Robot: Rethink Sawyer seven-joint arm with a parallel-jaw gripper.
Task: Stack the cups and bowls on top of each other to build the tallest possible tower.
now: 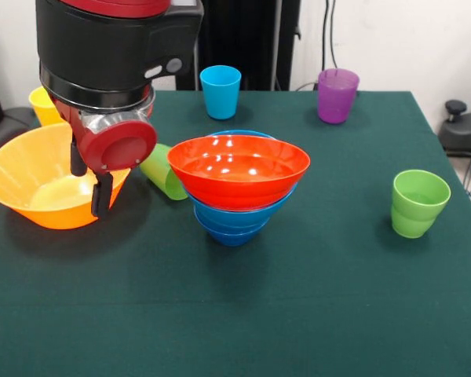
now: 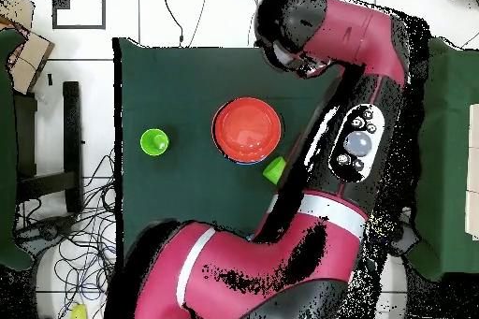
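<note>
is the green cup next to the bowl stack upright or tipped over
Tipped over. The green cup lies on its side beside the tower, its open mouth facing away from the yellow-orange bowl.

The arm [image 1: 114, 47] is built of thick rounded segments in red and black. In the front view its last segment is a wide black cylinder with a glossy surface, and a small grey oval button sits on the side of this cylinder. Under the cylinder there is a bright metal ring. Below the ring hangs a round red cap [image 1: 125, 145] with a darker red disc in its middle. Two narrow black pieces hang beside the cap, one shorter and one longer. In the overhead view the arm [image 2: 360, 81] looks crimson, with a black panel carrying grey round buttons, and a pale grey band crosses one lower segment.
</note>
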